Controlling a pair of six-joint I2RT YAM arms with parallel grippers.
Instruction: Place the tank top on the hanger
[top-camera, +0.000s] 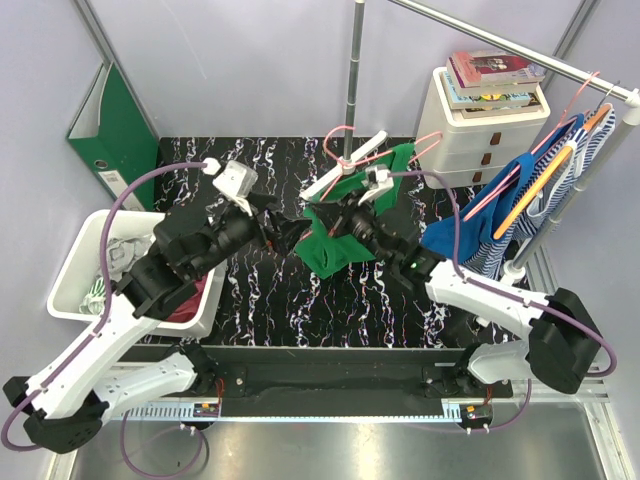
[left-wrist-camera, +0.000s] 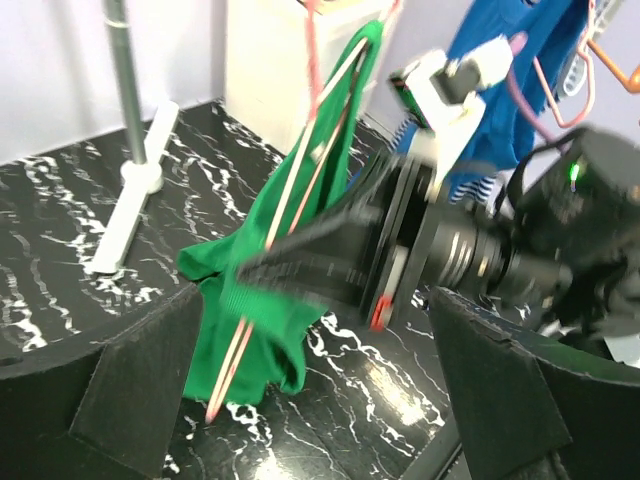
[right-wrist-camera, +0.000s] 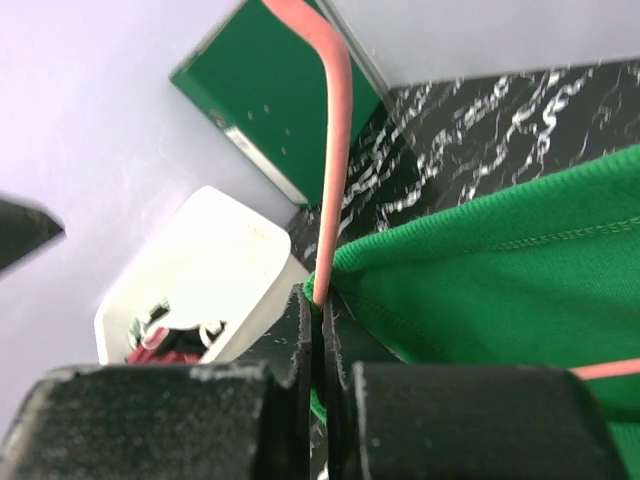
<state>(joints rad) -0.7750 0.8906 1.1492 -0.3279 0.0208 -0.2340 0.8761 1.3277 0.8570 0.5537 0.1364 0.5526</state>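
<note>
Grips thin pink wire hanger (right-wrist-camera: 335, 150) in clenched right gripper (right-wrist-camera: 318, 312); hangs bright green sleeveless tank top (top-camera: 335, 248) on it above black marbled table (top-camera: 262, 302); holds left gripper (left-wrist-camera: 315, 340) released, near fabric, grasping nothing.

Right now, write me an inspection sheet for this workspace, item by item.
Surface: black, white-veined marble-look tabletop; nothing spilled seen.
Job's things: bright green fabric tank top bunched on the thin pink wire hanger, held up over mid-table.
Clutter: white plastic bin at left with oddments inside; green box file upright behind it.
Grippers: left gripper wide open, empty, facing the top; right gripper shut on the hanger wire at the top's hem.
Cables: a purple cable arcs from each arm; no snag seen.
Surroundings: white drawer unit topped with books; metal clothes rail carrying blue garments and an orange hanger.
</note>
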